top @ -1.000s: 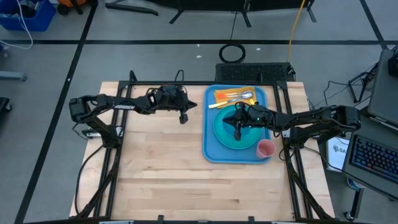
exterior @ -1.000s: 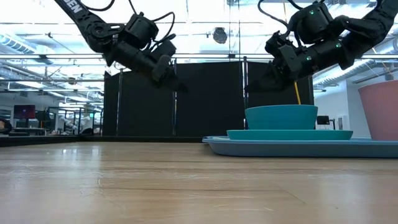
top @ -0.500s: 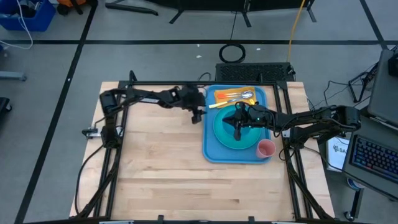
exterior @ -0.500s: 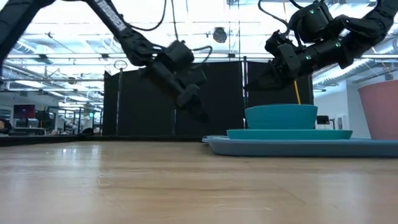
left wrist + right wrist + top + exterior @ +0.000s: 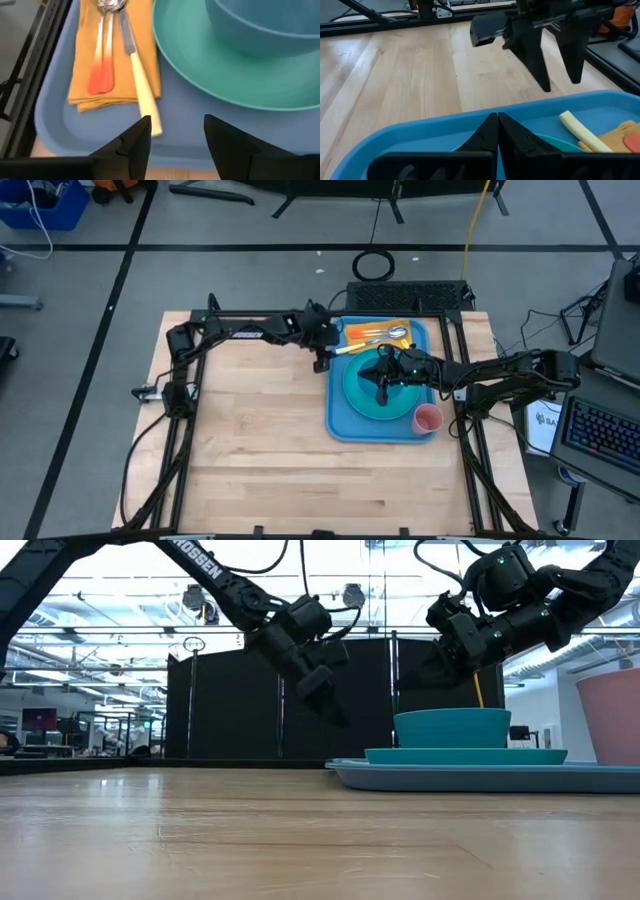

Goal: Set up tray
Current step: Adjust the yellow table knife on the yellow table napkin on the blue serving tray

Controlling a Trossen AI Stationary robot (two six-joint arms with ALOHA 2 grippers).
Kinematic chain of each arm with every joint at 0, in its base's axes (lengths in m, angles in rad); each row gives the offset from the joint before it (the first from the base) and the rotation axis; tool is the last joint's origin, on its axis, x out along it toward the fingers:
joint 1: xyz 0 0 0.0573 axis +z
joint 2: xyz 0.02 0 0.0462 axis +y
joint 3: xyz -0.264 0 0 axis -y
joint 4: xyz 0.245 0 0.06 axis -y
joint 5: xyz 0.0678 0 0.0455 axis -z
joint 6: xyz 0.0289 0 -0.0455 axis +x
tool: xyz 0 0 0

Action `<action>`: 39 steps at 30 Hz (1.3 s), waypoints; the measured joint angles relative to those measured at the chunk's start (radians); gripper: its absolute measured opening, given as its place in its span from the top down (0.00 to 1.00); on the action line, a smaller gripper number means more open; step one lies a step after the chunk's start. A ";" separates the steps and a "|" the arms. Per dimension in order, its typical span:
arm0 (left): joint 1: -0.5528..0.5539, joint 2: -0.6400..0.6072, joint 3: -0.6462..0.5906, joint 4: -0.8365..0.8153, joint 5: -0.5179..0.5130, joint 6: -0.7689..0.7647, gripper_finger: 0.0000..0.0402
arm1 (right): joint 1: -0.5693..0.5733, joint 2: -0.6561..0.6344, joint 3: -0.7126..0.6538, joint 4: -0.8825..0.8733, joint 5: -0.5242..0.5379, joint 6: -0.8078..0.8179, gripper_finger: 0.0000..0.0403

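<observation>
The blue tray (image 5: 340,415) lies on the table's right half. On it lie a turquoise plate (image 5: 362,402) with a bowl (image 5: 452,727), a yellow-orange napkin (image 5: 115,55) with cutlery at the far end, and a pink cup (image 5: 428,418) at the near right corner. My left gripper (image 5: 175,135) hangs open just above the tray's far left edge, slanting down toward the napkin and the cream knife handle (image 5: 145,100). My right gripper (image 5: 497,130) hovers shut over the bowl, clear of it in the low view (image 5: 412,675).
The wooden table top (image 5: 250,440) stretches bare to the left of and nearer than the tray. An orange-handled spoon (image 5: 100,75) lies on the napkin beside the knife. Black frame rails (image 5: 185,450) run along the table's left and right sides.
My left gripper has travelled toward the table's right edge, from over the bare wood to the tray's far left edge, and has tipped further downward. The tray and everything on it stand as before.
</observation>
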 joint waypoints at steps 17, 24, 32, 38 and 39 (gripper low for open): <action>0.086 0.047 0.050 -0.166 0.105 0.097 0.79 | 0.000 0.000 0.000 0.004 0.000 -0.001 1.00; 0.055 0.086 0.145 -0.224 -0.030 0.128 0.84 | 0.000 0.000 0.000 0.010 0.002 0.002 1.00; 0.048 0.083 0.186 -0.272 0.034 0.181 0.98 | 0.000 0.001 -0.001 0.002 0.002 -0.002 1.00; 0.045 0.083 0.186 -0.375 0.020 0.281 0.99 | -0.001 0.002 -0.039 0.051 0.003 -0.002 1.00; 0.044 0.083 0.186 -0.389 -0.011 0.306 0.99 | -0.001 0.002 -0.047 0.077 0.003 -0.002 1.00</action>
